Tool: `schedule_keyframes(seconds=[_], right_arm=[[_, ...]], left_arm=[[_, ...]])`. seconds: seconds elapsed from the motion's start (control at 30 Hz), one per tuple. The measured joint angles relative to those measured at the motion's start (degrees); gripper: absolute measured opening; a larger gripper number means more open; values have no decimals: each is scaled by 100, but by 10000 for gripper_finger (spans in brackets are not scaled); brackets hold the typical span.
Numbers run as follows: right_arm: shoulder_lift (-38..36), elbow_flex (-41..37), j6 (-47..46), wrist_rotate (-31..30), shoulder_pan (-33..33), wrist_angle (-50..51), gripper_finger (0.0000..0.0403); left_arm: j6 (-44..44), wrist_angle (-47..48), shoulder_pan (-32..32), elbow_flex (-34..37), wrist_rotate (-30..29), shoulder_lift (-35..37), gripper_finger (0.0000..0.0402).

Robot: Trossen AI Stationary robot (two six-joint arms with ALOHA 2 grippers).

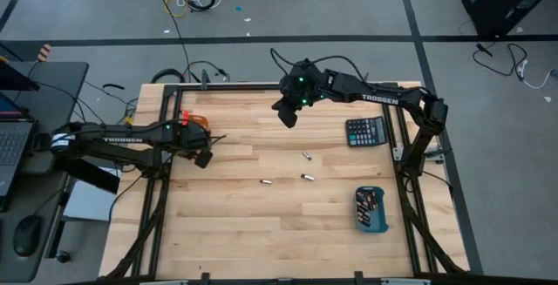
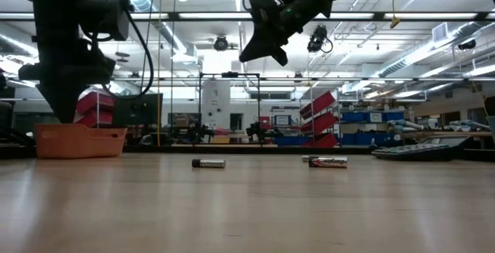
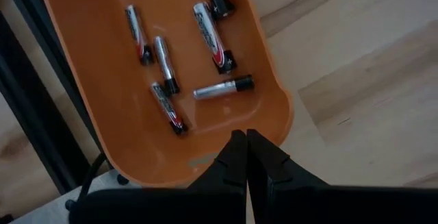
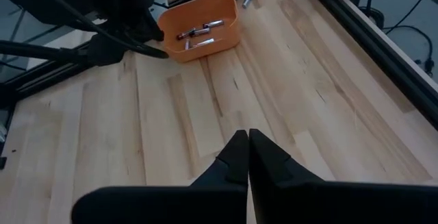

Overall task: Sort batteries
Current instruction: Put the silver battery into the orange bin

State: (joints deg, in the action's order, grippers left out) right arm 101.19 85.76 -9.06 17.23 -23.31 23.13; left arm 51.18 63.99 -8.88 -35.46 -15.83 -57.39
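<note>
Nearest in the low view: two batteries [image 2: 208, 163] lying loose mid-surface [image 1: 261, 224], a third close by. More batteries inside the orange tray [image 3: 102, 107] at the left edge and the blue tray [image 1: 371, 209] to the right. Left end effector [image 3: 245, 157] pressed together over the orange tray's rim. Right end effector [image 4: 247, 157] pressed together, empty, raised above the far edge beside the calculator [image 1: 365, 132].

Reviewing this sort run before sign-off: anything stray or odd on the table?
Three batteries lie loose mid-table, outside the orange tray and the blue tray. Another battery lies behind the orange tray by the table's edge.
</note>
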Motion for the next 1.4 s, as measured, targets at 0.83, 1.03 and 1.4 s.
schedule_keyframes(seconds=[0.83,1.03,1.4], right_arm=[[0,0,19,4,0,-35,2],[0,0,73,4,0,-37,4],[0,473,-140,-293,-199,-429,2]], left_arm=[[28,138,0,129,661,0,0],[30,40,93,-46,821,0,0],[-298,-123,773,-833,-890,9,0]])
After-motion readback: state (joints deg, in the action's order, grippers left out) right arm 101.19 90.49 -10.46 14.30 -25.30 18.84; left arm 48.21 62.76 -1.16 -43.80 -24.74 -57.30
